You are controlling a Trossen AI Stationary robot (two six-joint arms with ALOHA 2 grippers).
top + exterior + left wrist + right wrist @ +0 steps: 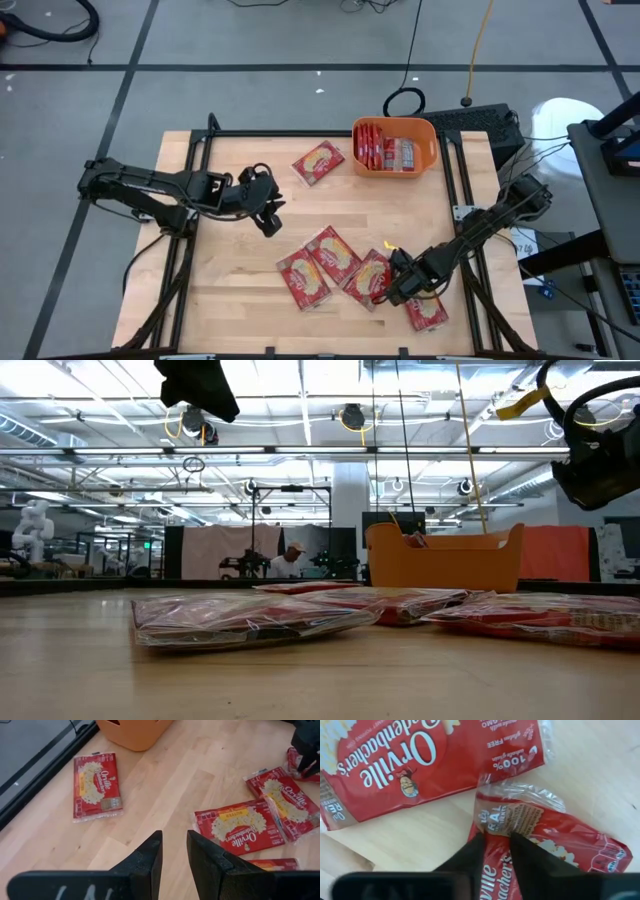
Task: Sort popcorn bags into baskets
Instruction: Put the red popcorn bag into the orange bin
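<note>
Right claw: down at five o'clock on the desk, closing on the corner of a popcorn bag, likely for lifting.
Left claw: hovering at nine o'clock, fingers narrowly parted, holding nothing.
Basket: one o'clock, packets inside.
Loose bags: mostly clustered at six o'clock.

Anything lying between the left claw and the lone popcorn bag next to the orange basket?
Nothing: in the high view only bare wood separates the left claw from the lone popcorn bag beside the orange basket. The left wrist view shows the same clear stretch.
</note>
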